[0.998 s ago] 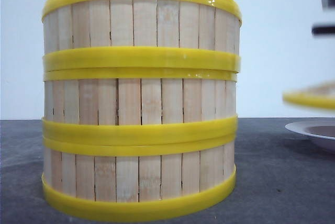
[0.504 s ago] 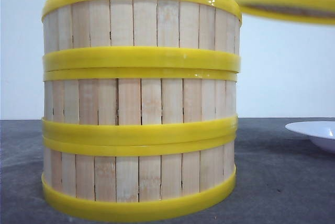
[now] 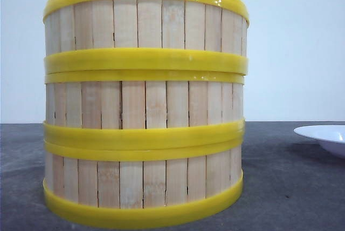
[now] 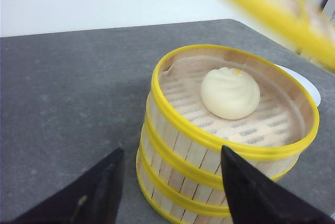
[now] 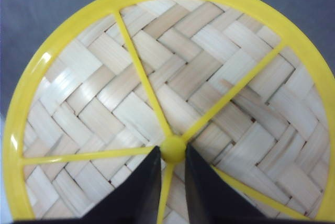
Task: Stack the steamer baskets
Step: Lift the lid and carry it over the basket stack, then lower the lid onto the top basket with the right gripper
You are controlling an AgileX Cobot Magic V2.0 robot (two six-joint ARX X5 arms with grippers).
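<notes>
In top steamer basket, bun

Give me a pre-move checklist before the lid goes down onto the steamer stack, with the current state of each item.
1. Three steamer baskets stacked straight, rims lined up: ok.
2. Top basket open, nothing sticking above its rim; the single bun sits low inside: ok.
3. Right gripper shut on the lid at its centre knob: ok.
4. Lid centred over the stack: not ok; in the front view it hangs above, offset toward the right.
5. Lid level: cannot tell; it looks tilted and blurred in the left wrist view.
6. Left gripper open and off the stack: ok, though close beside it.
</notes>
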